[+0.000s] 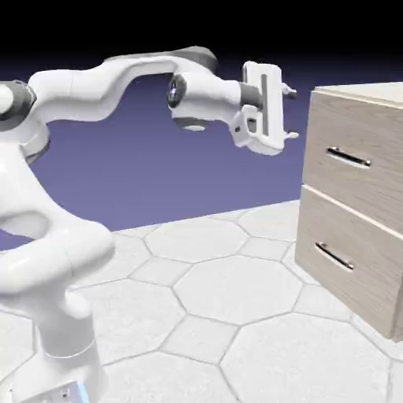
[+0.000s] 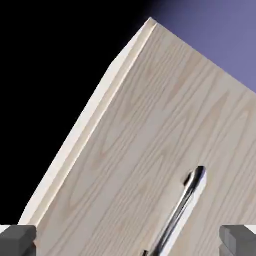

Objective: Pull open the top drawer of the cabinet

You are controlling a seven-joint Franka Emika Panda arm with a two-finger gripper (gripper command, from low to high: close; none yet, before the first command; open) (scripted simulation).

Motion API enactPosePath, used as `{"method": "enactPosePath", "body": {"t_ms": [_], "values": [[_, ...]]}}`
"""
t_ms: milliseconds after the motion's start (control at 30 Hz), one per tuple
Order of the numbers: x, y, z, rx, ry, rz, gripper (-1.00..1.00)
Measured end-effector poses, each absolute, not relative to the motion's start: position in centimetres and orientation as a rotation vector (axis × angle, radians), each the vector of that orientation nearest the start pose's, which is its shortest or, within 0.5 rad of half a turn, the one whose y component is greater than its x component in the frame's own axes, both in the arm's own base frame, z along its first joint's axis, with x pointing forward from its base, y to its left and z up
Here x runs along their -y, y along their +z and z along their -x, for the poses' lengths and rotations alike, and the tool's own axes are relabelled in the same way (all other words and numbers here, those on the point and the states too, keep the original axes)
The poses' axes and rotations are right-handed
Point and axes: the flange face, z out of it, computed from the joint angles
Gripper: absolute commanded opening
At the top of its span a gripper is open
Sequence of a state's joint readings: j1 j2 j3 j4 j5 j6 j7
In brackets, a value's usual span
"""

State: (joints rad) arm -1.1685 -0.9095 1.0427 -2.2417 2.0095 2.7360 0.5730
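Observation:
The pale wood-grain cabinet (image 1: 358,205) stands at the exterior view's right. Its top drawer (image 1: 350,161) sits flush, with a slim shiny bar handle (image 1: 348,157). The matching lower drawer (image 1: 346,260) is below it. My gripper (image 1: 291,114) hovers open in the air to the left of the top drawer, fingers pointing at the cabinet, apart from it and slightly above the handle's height. In the hand view the top drawer (image 2: 135,150) fills the frame at a slant, its handle (image 2: 182,210) between my two grey fingertips (image 2: 17,239), nothing held.
The white arm (image 1: 118,86) arches from the lower left across the top of the view. A pale hexagon-patterned floor (image 1: 228,291) lies beneath, between the robot's base (image 1: 63,330) and the cabinet.

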Motion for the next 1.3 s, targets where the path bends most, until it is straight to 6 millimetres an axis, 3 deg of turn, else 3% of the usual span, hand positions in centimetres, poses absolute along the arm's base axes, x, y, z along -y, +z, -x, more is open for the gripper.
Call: {"method": "enactPosePath", "body": {"t_ms": [333,667,733,900,933,1000,1300], "values": [[-5.5,54.0,-52.3,-1.491,-0.779,0.861,1.0],[-4.9,45.4,-58.9,-1.482,-0.618,0.622,1.0],[-4.9,45.2,-59.1,-1.482,-0.613,0.615,1.0],[-4.9,45.2,-63.7,-1.482,-0.614,0.615,1.0],[-4.9,45.2,-64.1,-1.482,-0.613,0.615,-1.0],[-4.9,45.2,-64.1,-1.482,-0.613,0.615,-1.0],[-4.9,45.2,-55.9,-1.482,-0.614,0.616,-1.0]]}}
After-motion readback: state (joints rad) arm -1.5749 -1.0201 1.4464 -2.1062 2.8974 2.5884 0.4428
